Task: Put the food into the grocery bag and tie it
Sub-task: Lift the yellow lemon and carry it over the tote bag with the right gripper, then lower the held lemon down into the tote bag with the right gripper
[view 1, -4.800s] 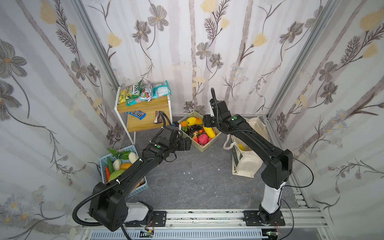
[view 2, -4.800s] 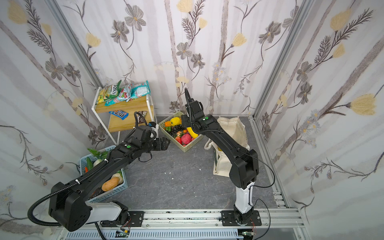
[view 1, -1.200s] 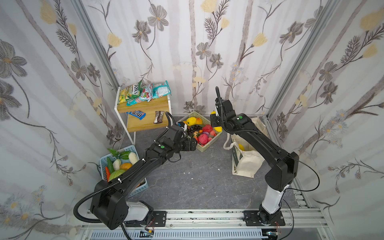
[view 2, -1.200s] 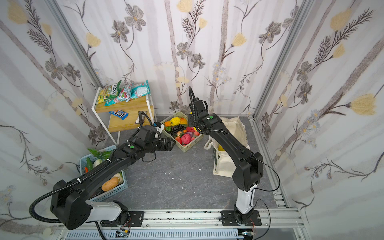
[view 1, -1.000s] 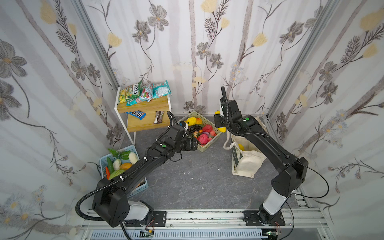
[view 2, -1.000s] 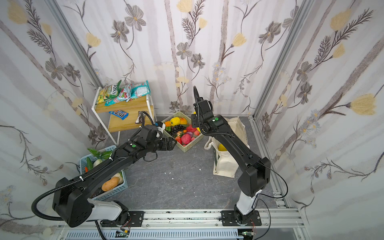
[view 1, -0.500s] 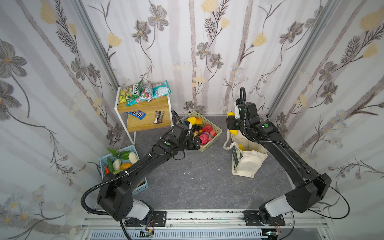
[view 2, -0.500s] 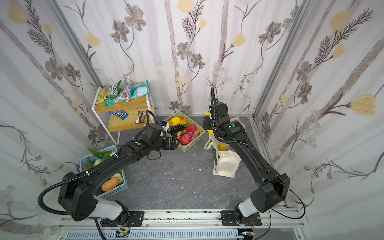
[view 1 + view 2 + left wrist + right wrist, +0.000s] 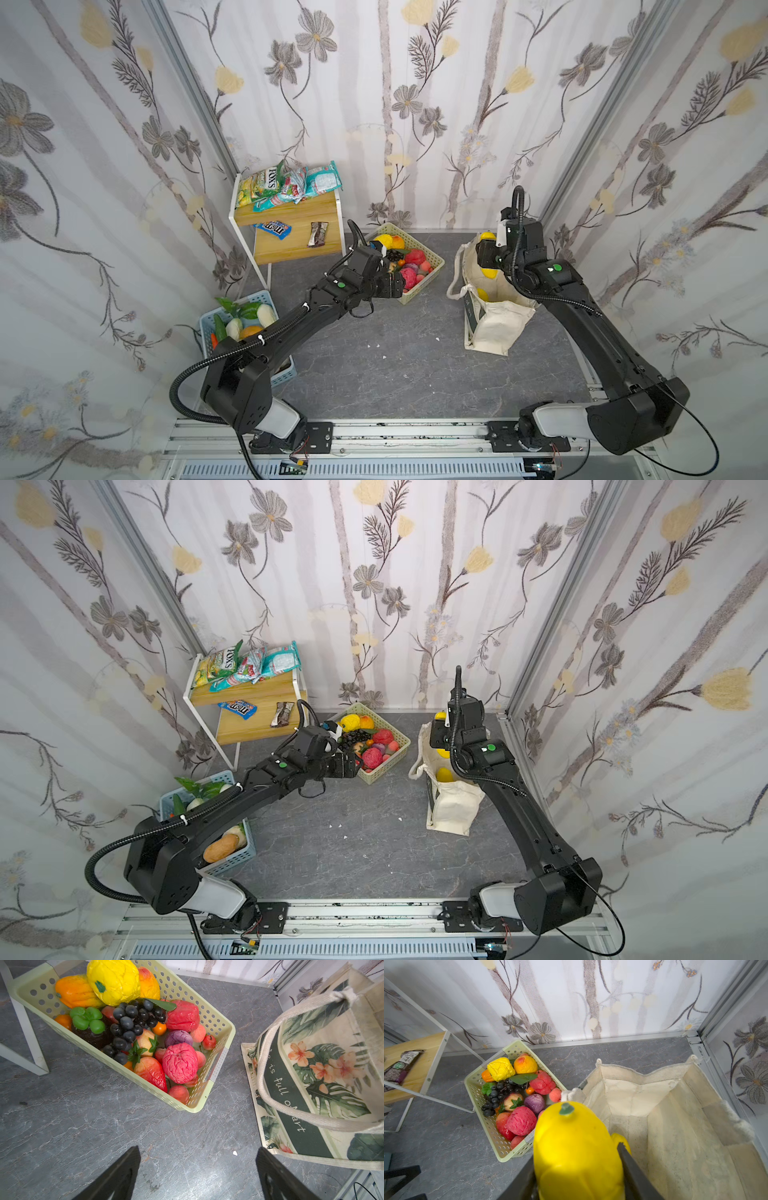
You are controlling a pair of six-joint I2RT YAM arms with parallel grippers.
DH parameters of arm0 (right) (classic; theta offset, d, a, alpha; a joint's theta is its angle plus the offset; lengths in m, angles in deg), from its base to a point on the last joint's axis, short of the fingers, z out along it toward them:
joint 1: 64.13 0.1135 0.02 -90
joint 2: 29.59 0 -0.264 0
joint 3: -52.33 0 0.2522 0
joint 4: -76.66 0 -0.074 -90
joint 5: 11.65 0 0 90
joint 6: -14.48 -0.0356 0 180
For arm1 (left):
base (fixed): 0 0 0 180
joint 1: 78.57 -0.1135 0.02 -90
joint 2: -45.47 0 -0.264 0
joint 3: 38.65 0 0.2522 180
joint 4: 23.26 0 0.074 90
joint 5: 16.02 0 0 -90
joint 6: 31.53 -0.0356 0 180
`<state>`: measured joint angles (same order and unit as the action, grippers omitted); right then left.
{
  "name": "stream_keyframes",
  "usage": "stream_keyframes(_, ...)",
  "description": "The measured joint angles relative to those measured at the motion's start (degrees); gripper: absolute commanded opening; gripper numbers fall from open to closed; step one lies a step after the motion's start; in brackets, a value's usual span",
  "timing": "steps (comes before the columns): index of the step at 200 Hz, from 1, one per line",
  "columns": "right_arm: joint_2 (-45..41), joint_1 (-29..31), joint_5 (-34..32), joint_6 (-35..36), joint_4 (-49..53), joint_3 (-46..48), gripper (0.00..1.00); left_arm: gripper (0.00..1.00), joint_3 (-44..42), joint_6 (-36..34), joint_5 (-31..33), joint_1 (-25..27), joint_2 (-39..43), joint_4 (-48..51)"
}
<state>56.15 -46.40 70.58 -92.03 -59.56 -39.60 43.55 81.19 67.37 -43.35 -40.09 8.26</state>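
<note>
My right gripper is shut on a yellow mango and holds it over the open mouth of the cream grocery bag, seen in both top views. Another yellow fruit lies inside the bag. My left gripper is open and empty above the grey floor, by the near corner of the beige basket. That basket holds a dark grape bunch, a pink knobbly ball and other toy fruit. The FOX'S packet and brown bar wrapper lie on the shelf.
A white-framed wooden shelf stands at the back left with snack packets. A light blue basket of vegetables sits under my left arm. Flowered walls close in on three sides, and the bag stands near the right wall.
My right gripper has carried the yellow mango from the beige basket rightwards to above the bag's mouth. My left arm has reached further towards the basket's near corner, still open.
</note>
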Motion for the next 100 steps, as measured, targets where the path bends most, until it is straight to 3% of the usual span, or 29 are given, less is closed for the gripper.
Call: stream_keyframes(100,0.81,-3.34,2.58,-1.44,-3.17,7.43,0.52,0.9,-0.02,-0.04,1.07,0.07,0.15,0.09)
